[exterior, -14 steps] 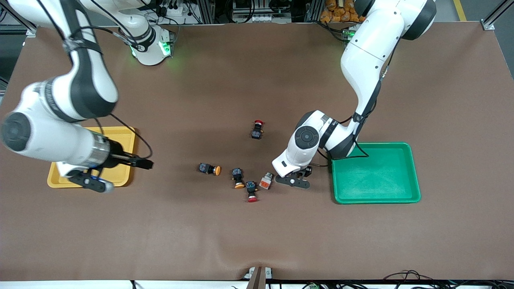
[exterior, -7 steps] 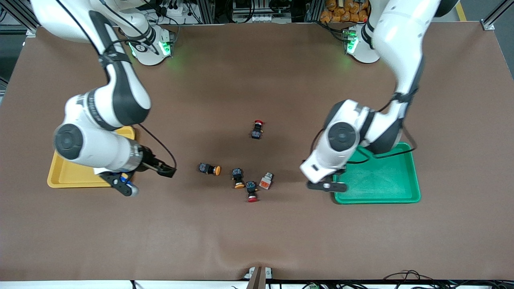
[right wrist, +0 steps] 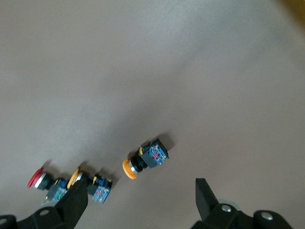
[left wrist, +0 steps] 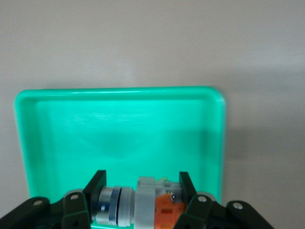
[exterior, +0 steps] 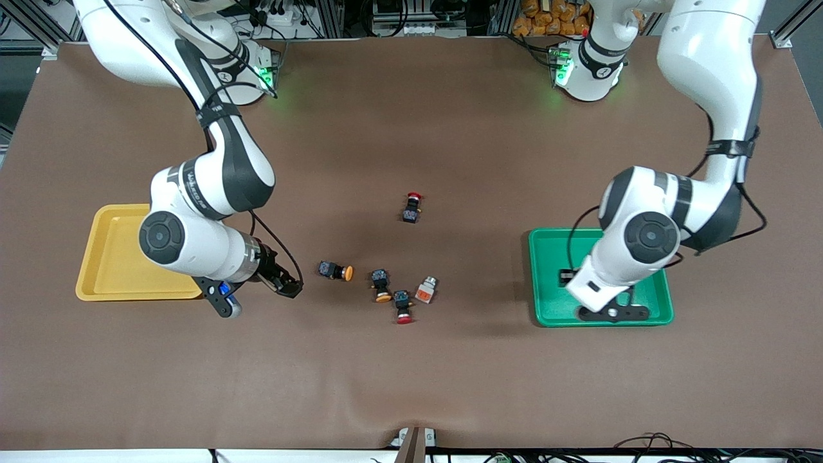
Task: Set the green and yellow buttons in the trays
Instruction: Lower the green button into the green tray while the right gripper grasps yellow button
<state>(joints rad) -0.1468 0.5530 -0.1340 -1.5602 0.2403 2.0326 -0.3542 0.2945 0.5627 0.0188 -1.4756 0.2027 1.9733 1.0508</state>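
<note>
My left gripper (left wrist: 140, 182) is shut on a white-and-orange button (left wrist: 145, 207) with a silvery end, held high over the green tray (left wrist: 119, 124). In the front view that gripper (exterior: 567, 277) is over the tray (exterior: 553, 303), its hand covering the button. My right gripper (exterior: 287, 283) is open and empty, high over the table between the yellow tray (exterior: 109, 257) and a yellow-capped button (exterior: 335, 271). That button also shows in the right wrist view (right wrist: 145, 160), just off the open gripper (right wrist: 140, 191). A second yellow-capped button (exterior: 380, 285) and a second white-and-orange button (exterior: 425, 290) lie in the middle cluster.
A red-capped switch (exterior: 403, 305) lies in the cluster, touching or nearly touching its neighbours. Another red-capped switch (exterior: 412, 207) lies alone, farther from the front camera. Both show no buttons in the yellow tray or on the green tray's visible floor.
My left gripper has swung from beside the cluster to over the green tray, carrying the button. My right gripper has moved from over the yellow tray toward the yellow-capped button.
</note>
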